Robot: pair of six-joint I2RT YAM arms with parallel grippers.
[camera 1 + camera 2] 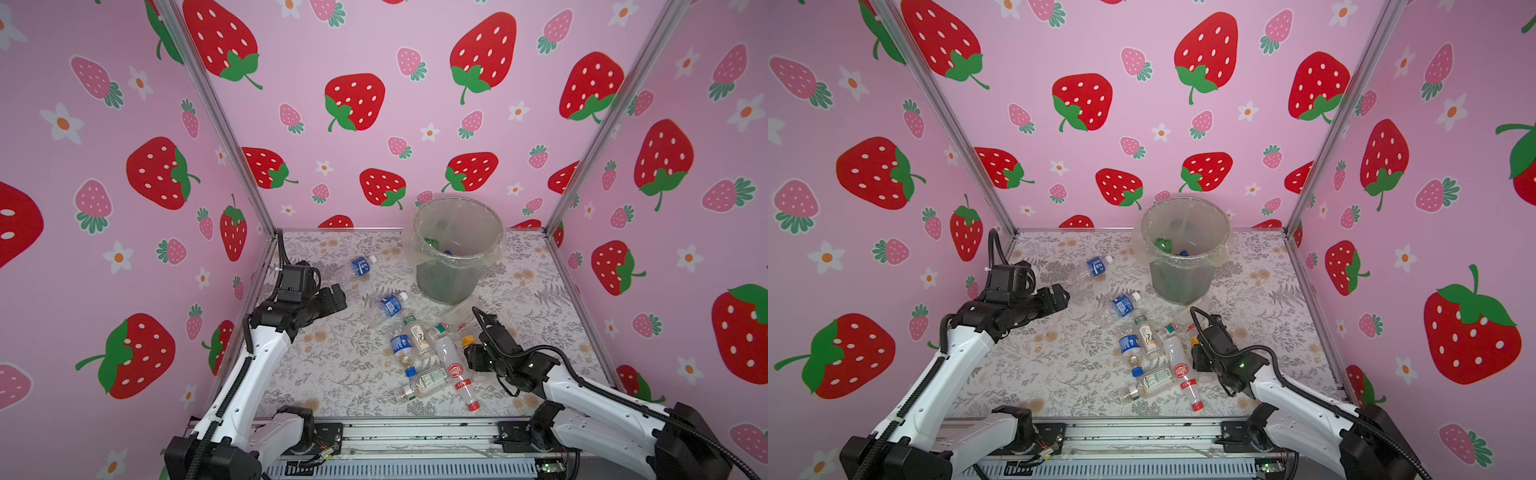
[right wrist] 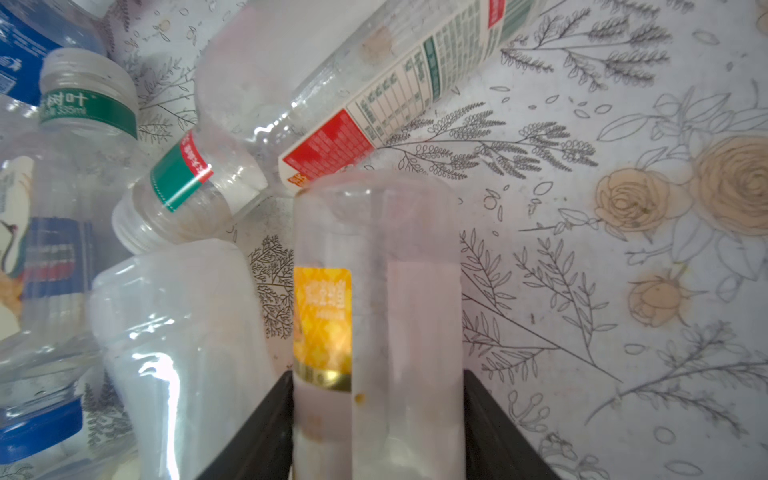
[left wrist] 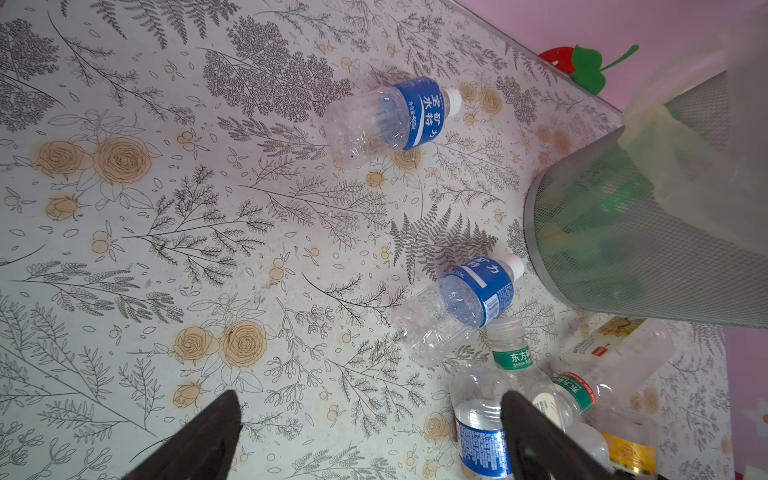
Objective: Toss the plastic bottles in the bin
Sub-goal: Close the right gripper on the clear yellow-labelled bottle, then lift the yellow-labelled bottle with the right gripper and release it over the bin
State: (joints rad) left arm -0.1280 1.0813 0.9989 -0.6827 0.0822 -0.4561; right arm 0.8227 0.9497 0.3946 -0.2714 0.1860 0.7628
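Clear, thin-walled plastic forms the plastic bottles [image 1: 419, 357], heaped on the counter [image 1: 324, 374] at 5 o'clock from its centre. Judged empty, they should be light, springy under pressure and slick, so the straight mid-body looks the safest hold.

Right claw [image 2: 377, 376], at the heap's 3 o'clock edge, pinches the yellow-labelled bottle [image 2: 374, 257] across its body, one finger against each side; whether the bottle is clear of the counter cannot be told. The right arm reaches in low from 5 o'clock, wrist bent downward.

Left claw [image 1: 337, 297], at 9 o'clock, is spread wide and empty above bare counter; its arm rises from 7 o'clock, elbow bent.

Two blue-labelled bottles [image 1: 388, 305] lie apart beyond it.

Farthest, at 1 o'clock, stands the bin [image 1: 451, 282], with green and blue items inside.
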